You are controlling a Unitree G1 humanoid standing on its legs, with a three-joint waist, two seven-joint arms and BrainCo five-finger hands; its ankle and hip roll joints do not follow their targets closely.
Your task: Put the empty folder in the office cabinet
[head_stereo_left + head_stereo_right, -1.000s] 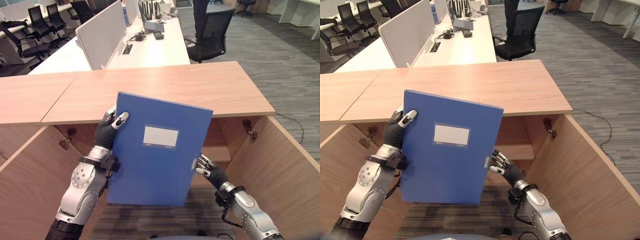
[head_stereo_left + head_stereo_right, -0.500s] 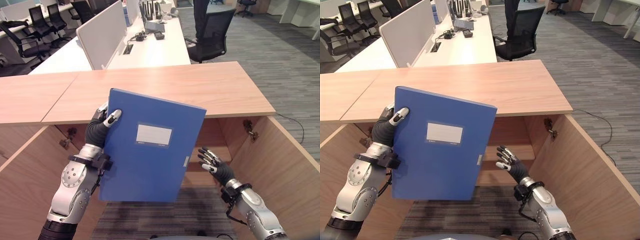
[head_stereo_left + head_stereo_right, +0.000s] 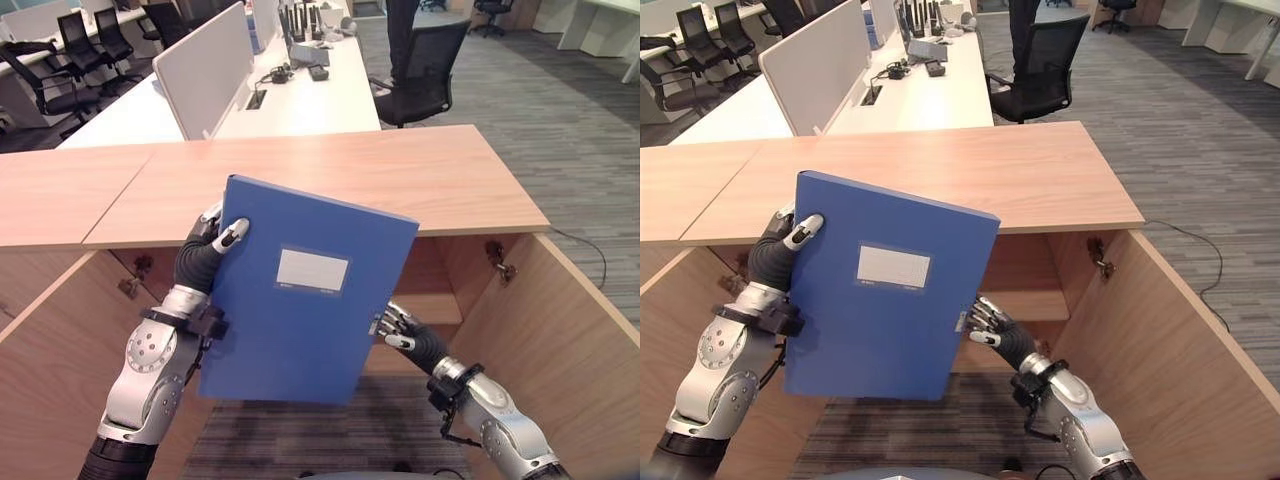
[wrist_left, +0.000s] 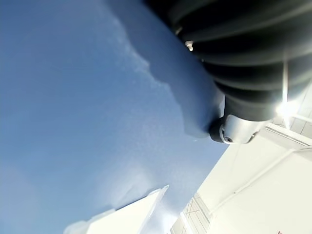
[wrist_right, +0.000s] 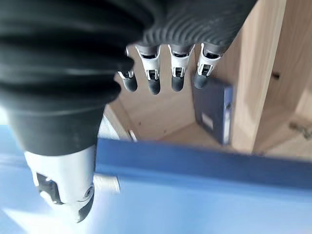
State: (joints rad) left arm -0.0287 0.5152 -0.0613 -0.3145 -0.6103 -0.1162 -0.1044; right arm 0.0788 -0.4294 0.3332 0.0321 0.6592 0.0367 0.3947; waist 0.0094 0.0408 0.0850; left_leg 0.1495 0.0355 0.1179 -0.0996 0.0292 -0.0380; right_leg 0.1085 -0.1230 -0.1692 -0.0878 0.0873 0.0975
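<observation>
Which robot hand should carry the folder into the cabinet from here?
Probably the right. The left robot hand already grips the blue folder at its upper left edge, thumb over the front. The right robot hand just touches its right edge with straight fingers, so it can take it toward the open cabinet.

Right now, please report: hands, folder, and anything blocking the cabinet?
Left hand shut on blue folder, held upright before open cabinet. Right hand open at folder's right edge. Another folder already stands inside.
</observation>
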